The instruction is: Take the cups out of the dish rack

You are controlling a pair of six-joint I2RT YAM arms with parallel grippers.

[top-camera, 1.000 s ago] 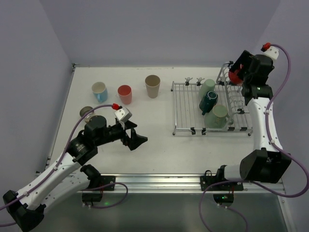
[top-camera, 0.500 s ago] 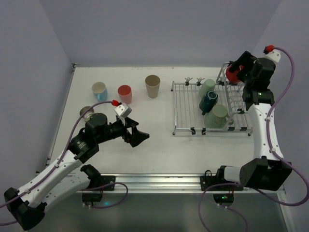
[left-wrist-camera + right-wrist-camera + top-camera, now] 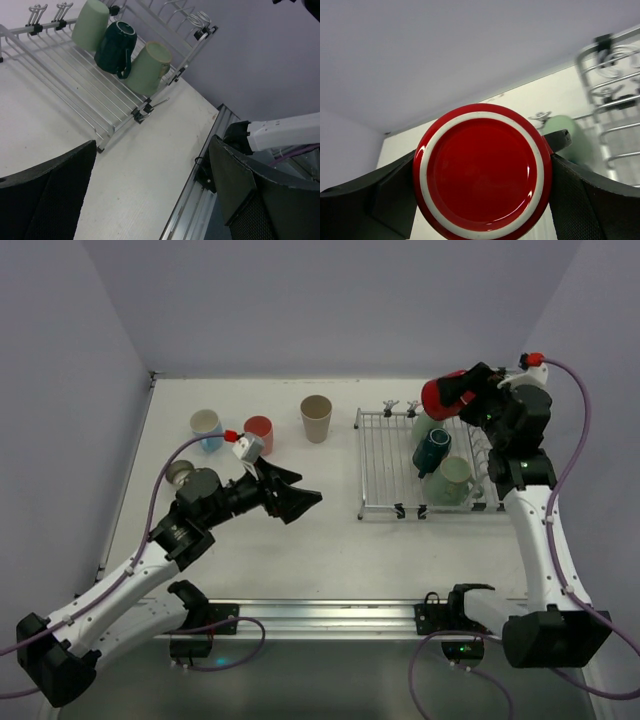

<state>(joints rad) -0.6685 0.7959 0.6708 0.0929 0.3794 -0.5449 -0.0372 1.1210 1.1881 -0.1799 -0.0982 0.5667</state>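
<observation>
Setting: white table (image 3: 330,540), lavender walls, two arms at the near edge.
Rack (image 3: 385,460): silver wire, on the table's right side.
Unloaded: blue mug (image 3: 206,427), pink cup (image 3: 259,428) and beige tumbler (image 3: 316,417) stand upright at far left; a greyish cup (image 3: 180,473) sits nearby, partly hidden.
In transit: red cup (image 3: 482,177), tipped sideways in the air over the rack's far edge.
Right gripper (image 3: 462,397): fingers clamped on the red cup's sides.
Left gripper (image 3: 292,497): fingers spread wide, empty, above bare table, pointing at the rack.
Left in rack: green cup (image 3: 430,420), teal mug (image 3: 433,450), green mug (image 3: 452,478), bunched by the upright loops.
Progress: judged just past halfway; red cup to set down, three to follow.
</observation>
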